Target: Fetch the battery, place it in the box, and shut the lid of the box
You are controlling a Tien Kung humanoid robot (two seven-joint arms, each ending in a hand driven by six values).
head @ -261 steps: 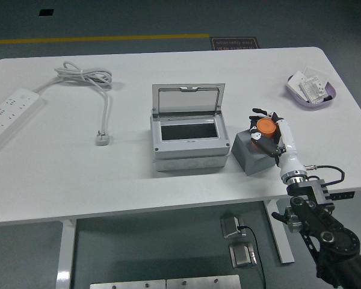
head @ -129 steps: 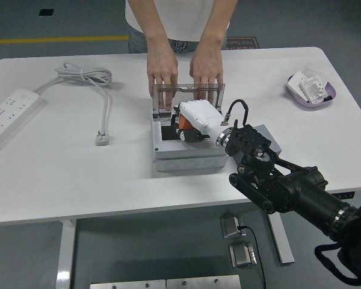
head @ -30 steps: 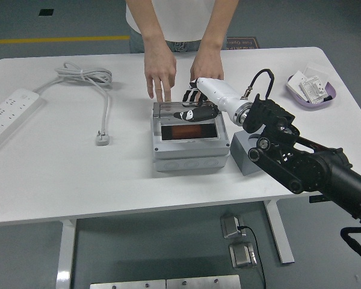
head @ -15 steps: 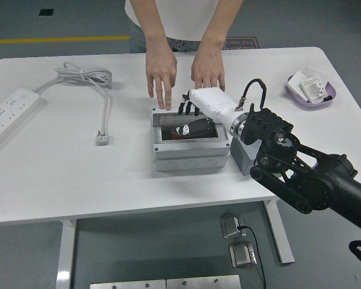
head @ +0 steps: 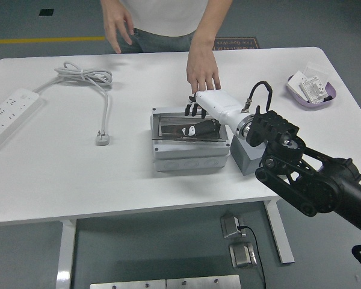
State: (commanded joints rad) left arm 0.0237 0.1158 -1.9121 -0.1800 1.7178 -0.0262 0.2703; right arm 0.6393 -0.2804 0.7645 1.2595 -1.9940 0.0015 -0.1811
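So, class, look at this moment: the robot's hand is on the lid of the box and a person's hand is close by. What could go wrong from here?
1. The person's hand hangs just beyond the right hand and the box; either moving suddenly could cause a collision.
2. The right hand's fingers curl over the lid; the view cannot confirm it is latched, so it might spring up when released.
3. Withdrawing, the arm could bump the grey block beside the box.

A lab or workshop: grey floor with a yellow line (head: 48, 40), white table (head: 78, 174), power strip (head: 9, 114)
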